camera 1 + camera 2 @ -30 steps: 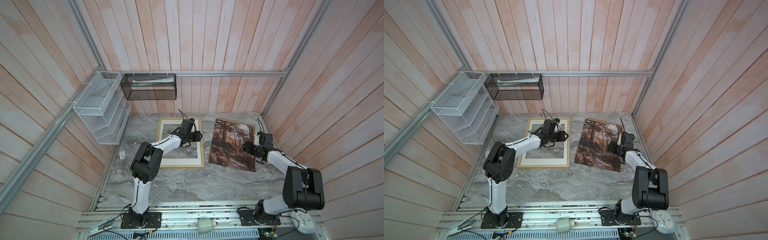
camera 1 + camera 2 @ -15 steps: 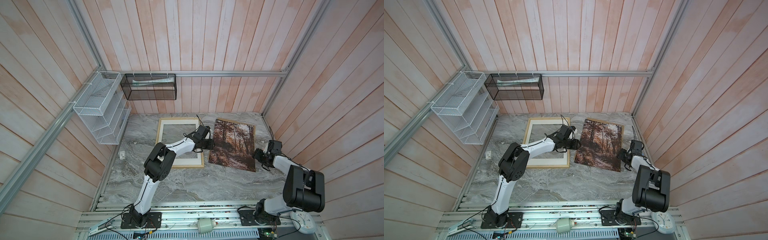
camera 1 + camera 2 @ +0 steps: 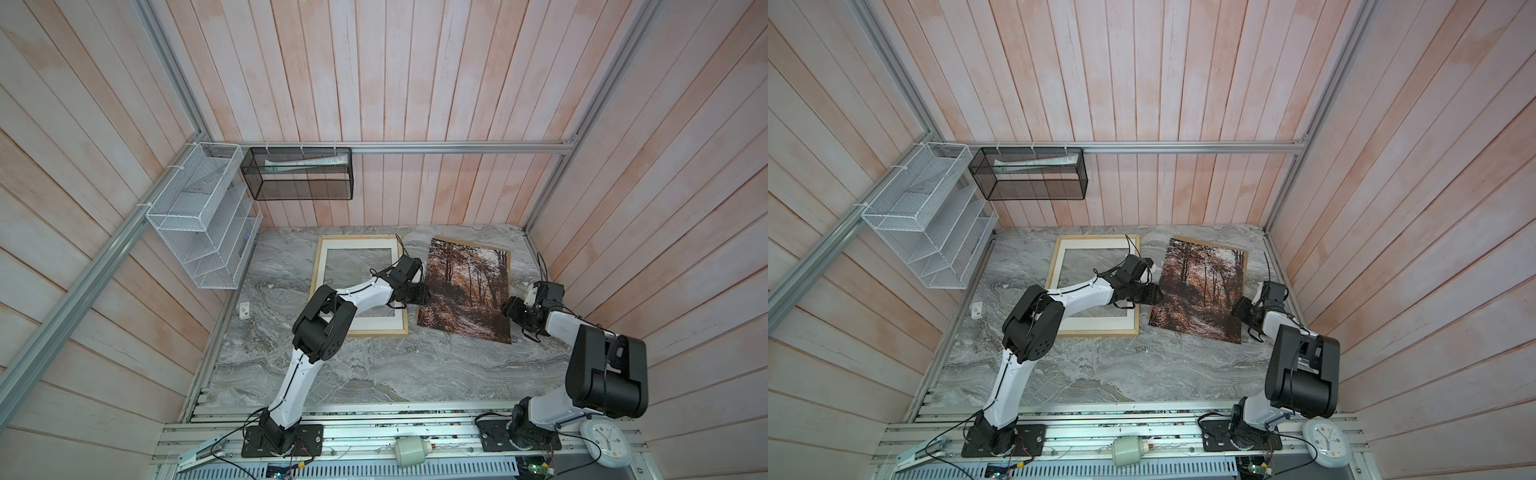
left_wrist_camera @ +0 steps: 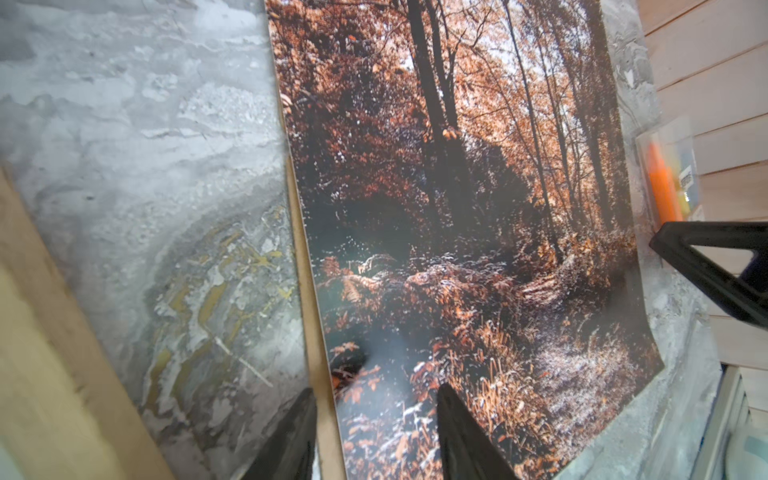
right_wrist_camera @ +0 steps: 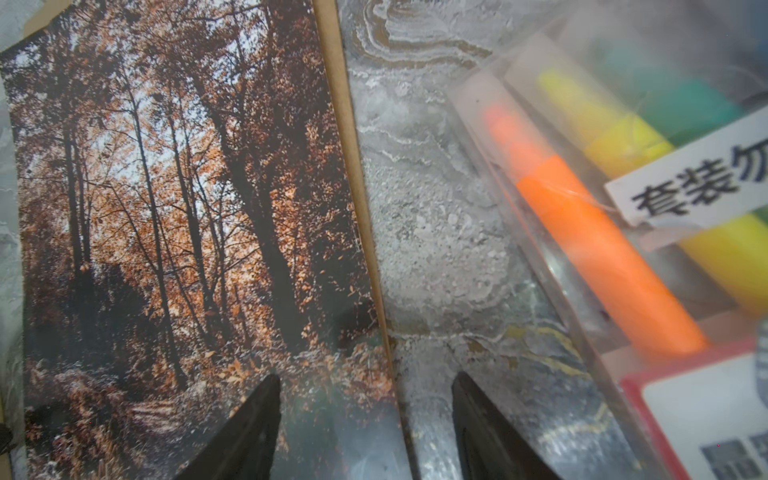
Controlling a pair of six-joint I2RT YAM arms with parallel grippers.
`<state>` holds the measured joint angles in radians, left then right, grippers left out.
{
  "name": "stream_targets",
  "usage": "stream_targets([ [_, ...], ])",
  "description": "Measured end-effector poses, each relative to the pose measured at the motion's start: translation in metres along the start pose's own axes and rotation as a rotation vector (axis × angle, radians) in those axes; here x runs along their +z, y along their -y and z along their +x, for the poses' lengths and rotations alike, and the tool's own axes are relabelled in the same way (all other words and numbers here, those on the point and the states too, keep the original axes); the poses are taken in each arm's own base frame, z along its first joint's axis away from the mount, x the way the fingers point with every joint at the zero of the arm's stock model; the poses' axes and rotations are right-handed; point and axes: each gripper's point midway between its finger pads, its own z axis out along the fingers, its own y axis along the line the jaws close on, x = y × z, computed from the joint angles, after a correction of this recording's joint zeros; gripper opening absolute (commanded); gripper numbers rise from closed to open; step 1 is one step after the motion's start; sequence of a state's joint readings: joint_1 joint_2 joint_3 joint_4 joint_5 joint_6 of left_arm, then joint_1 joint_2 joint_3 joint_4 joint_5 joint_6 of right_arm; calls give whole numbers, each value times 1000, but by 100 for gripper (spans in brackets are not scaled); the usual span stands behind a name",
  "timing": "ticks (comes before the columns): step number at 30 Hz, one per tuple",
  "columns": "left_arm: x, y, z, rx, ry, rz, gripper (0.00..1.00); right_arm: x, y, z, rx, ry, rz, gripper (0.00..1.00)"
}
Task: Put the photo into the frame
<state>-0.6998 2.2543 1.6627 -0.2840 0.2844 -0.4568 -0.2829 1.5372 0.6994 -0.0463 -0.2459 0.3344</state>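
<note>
Photo: the photo (image 3: 465,286) (image 3: 1200,286) lies flat on the worktop (image 3: 353,374), right of centre in both top views. It is just beside the frame, a little turned, and not inside it.
Under the photo: a brown board (image 4: 307,291) (image 5: 353,166) shows as a thin strip along the photo's edges.
Frame: the frame (image 3: 374,331) (image 3: 1096,332) lies flat at the centre left of both top views. A white mat (image 3: 374,323) sits inside its rails, and the worktop shows through the opening.
Left gripper: the left gripper (image 3: 419,293) (image 3: 1152,293) (image 4: 376,388) is at the left edge of the photo, about halfway along it. Its arm crosses over the lower right part of the frame.
Left jaws: spread apart and pinching nothing. In the left wrist view one finger is over the worktop just left of the brown strip and one over the print. I cannot tell if they touch it.
Right gripper: the right gripper (image 3: 509,309) (image 3: 1239,309) (image 5: 365,376) is at the right edge of the photo, in its lower half.
Right jaws: spread wide and empty. One finger is over the print and one over the bare worktop. Contact cannot be told.
Marker pack: a clear marker pack (image 5: 602,249) (image 4: 665,187) with an orange and a yellow marker lies on the worktop beside the right gripper.
</note>
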Motion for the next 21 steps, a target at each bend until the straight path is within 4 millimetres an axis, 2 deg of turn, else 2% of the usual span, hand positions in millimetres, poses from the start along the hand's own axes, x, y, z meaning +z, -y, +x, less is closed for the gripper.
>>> stream_targets([
  [12, 3, 1, 4, -3, -17, 16, 49, 8, -9, 4, 9, -16, -99, 64],
  [21, 4, 2, 4, -5, -27, 21, 49, 6, -17, 8, 20, -30, -182, 63],
])
